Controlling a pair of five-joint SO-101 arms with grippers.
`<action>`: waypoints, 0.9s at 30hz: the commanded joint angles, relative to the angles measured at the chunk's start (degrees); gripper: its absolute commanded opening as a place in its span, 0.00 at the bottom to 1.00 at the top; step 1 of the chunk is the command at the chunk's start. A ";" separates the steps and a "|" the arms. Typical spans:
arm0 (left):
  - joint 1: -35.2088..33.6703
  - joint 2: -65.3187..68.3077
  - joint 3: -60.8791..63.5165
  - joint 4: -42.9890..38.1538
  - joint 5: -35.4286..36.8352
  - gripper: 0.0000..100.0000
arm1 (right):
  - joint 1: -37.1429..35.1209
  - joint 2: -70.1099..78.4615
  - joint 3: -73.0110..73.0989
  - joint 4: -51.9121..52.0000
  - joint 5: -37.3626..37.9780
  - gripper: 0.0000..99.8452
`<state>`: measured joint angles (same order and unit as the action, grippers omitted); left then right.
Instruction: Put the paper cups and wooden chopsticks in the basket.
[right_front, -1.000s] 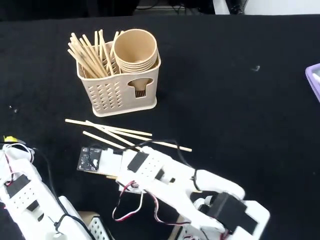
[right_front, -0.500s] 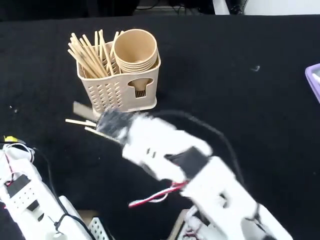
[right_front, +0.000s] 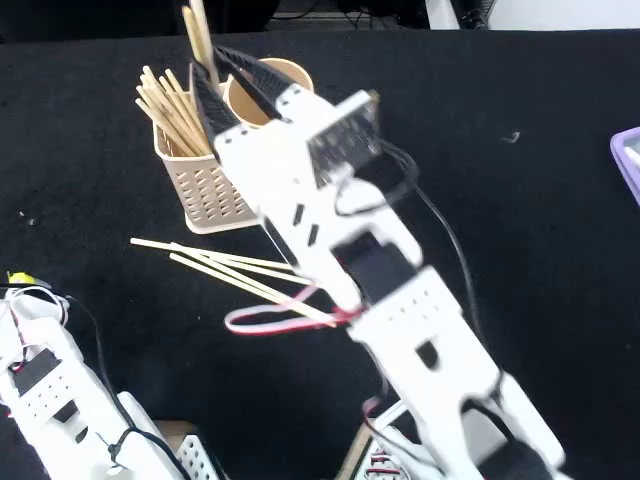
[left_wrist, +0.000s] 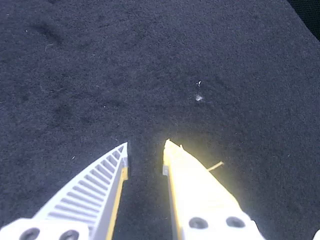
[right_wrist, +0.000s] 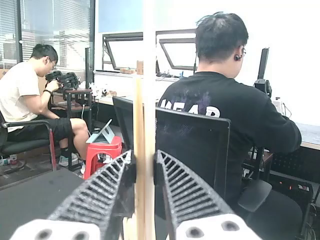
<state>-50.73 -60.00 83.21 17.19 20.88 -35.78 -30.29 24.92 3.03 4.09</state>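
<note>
Almost nothing here can be read. The one piece of lettering is a row of white capital letters across the back of a dark shirt (right_wrist: 200, 107) in the room behind the table. A chair back (right_wrist: 192, 150) cuts off the lower part of the letters, so they do not make a word that can be told. In the high view, the small circuit board (right_front: 345, 135) on an arm's wrist carries marks too small to make out. The basket (right_front: 205, 190) shows a pattern of slots in its wall and no legible label or number.
</note>
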 joint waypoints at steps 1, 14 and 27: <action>0.48 -0.97 -0.66 -1.14 -0.62 0.13 | 0.88 7.87 -12.70 -1.76 -0.62 0.01; 0.48 -0.97 -0.66 -1.14 -0.62 0.13 | 0.70 26.51 -22.02 -1.58 -0.62 0.01; 0.48 -0.97 -0.66 -1.14 -0.62 0.13 | 0.62 9.89 -13.76 25.49 -0.26 0.19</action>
<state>-50.73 -60.00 83.21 17.19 20.88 -35.60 -11.03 11.30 20.00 3.82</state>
